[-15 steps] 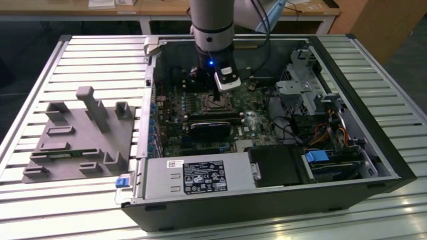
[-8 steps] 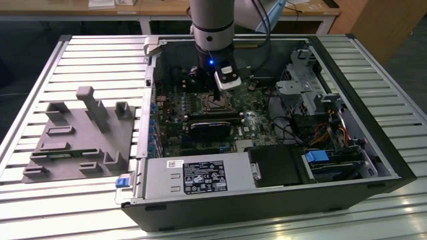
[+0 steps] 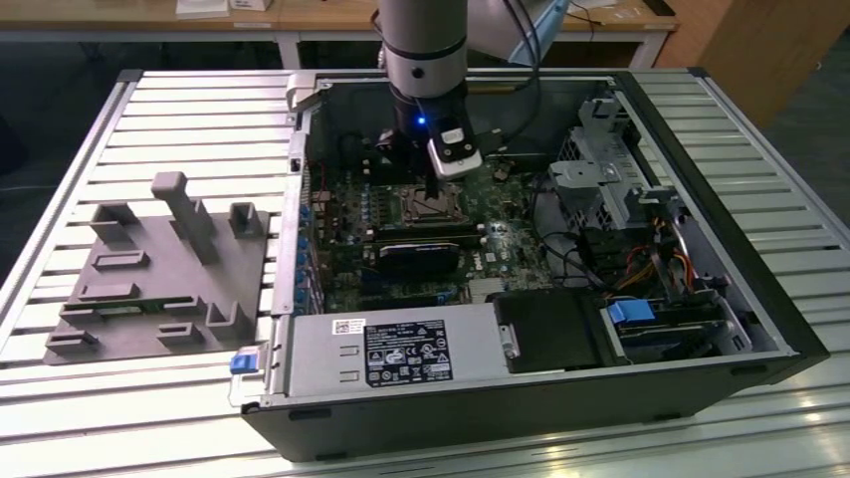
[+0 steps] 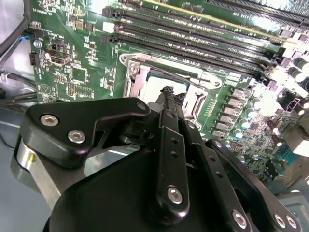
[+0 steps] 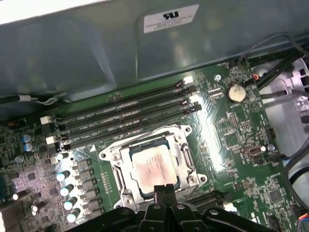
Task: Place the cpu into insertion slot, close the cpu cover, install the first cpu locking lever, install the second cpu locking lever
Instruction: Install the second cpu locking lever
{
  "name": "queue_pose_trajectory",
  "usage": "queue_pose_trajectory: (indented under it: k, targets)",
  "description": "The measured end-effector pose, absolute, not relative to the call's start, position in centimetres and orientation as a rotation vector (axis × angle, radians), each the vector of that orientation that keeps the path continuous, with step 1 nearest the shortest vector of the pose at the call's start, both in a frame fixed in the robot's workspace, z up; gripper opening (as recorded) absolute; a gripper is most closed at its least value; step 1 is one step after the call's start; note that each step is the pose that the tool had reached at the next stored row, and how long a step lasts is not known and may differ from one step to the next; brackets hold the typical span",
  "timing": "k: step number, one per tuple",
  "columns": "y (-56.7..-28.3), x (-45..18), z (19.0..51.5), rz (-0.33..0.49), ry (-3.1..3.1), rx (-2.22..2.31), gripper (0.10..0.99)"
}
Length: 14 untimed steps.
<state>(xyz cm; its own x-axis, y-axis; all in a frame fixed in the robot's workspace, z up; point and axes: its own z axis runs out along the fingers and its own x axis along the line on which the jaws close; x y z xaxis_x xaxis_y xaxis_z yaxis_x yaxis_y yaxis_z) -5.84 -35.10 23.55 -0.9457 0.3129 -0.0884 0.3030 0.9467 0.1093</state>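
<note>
Cpu [image 5: 150, 166] seated in insertion slot [image 5: 126, 180], cpu cover [image 5: 181, 153] closed, fingers [image 5: 164, 191] pressed together.

Worktop [image 3: 159, 110]: pale metal surface of parallel slats running across, seen in the exterior view. Two things lie directly on it. An open black computer case [image 3: 743, 299] lies on its side, taking up the middle and the exterior view's right. A grey fixture block [image 3: 159, 269] with upright posts and recessed pockets sits flat toward the exterior view's left, just beside the case.

Slatted metal table [image 3: 159, 110], wooden desks [image 3: 332, 20]
</note>
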Motion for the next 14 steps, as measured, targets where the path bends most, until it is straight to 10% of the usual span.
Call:
queue_pose_trajectory:
  k: [14]
  targets:
    - [-37.5, -5.6, 23.6, 0.143, 2.996, 0.475, 0.102]
